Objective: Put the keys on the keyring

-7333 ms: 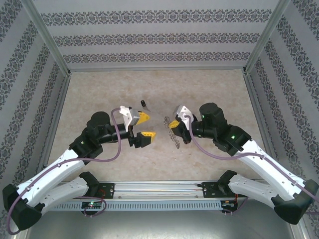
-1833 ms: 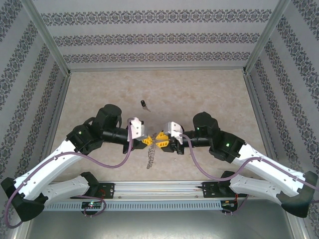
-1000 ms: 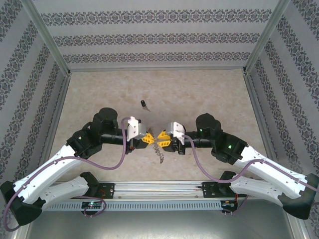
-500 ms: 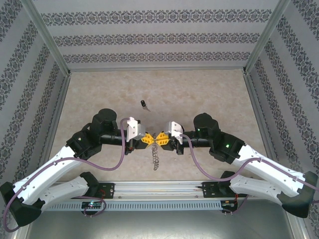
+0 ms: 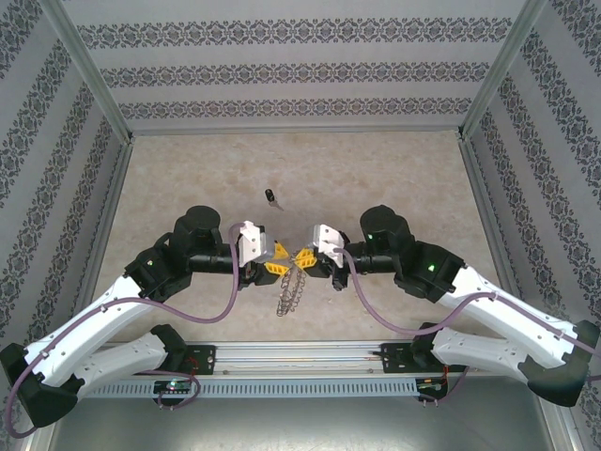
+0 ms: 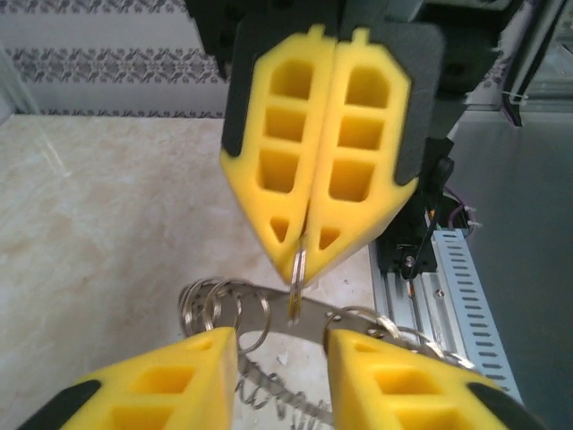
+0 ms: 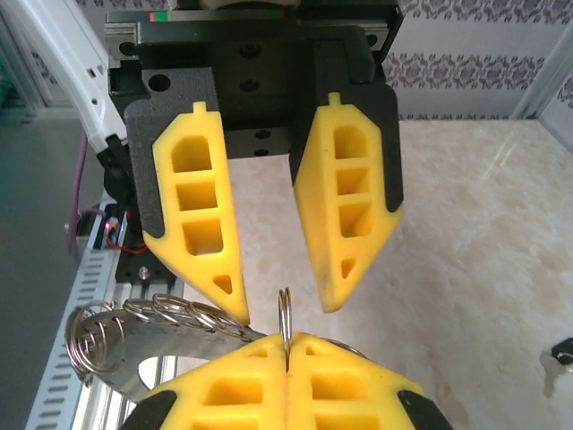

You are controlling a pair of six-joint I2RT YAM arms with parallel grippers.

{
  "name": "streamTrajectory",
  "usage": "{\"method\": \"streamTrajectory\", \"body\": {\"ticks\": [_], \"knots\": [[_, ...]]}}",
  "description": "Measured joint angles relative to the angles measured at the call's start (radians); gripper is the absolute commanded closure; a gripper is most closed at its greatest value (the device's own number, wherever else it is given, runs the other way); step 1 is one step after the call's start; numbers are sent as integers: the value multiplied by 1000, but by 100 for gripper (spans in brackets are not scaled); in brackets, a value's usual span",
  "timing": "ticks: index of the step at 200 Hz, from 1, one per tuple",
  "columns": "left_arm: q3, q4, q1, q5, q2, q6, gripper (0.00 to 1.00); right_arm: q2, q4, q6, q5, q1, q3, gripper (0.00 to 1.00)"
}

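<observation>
Since half a second earlier, the left gripper (image 7: 285,307) had released and stood partly open, leaving the keyring (image 5: 289,293) hanging from the right gripper (image 6: 303,264), which was clamped on one rim loop. The black-headed key (image 5: 270,196) lay at eleven o'clock, well apart. Best, I judged, to hold that pinch steady while the left fetched the key.

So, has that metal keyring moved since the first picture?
Yes. The keyring has moved left and closer to the front rail; it now hangs nearly in line with the key, not well to its right.
</observation>
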Motion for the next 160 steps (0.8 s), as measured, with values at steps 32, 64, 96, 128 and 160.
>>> {"method": "streamTrajectory", "body": {"ticks": [32,64,96,128,160], "knots": [[6,-29,-1,-48,12,24,65,71,-160,-59,41,2,126,100],[6,-37,-1,-70,16,36,67,145,-307,-112,105,34,232,100],[6,-36,-2,-74,16,39,70,211,-414,-141,153,64,311,100],[6,-32,-2,-64,15,38,71,240,-460,-143,169,79,355,100],[6,-34,-2,-41,15,37,73,254,-479,-143,182,90,377,100]]}}
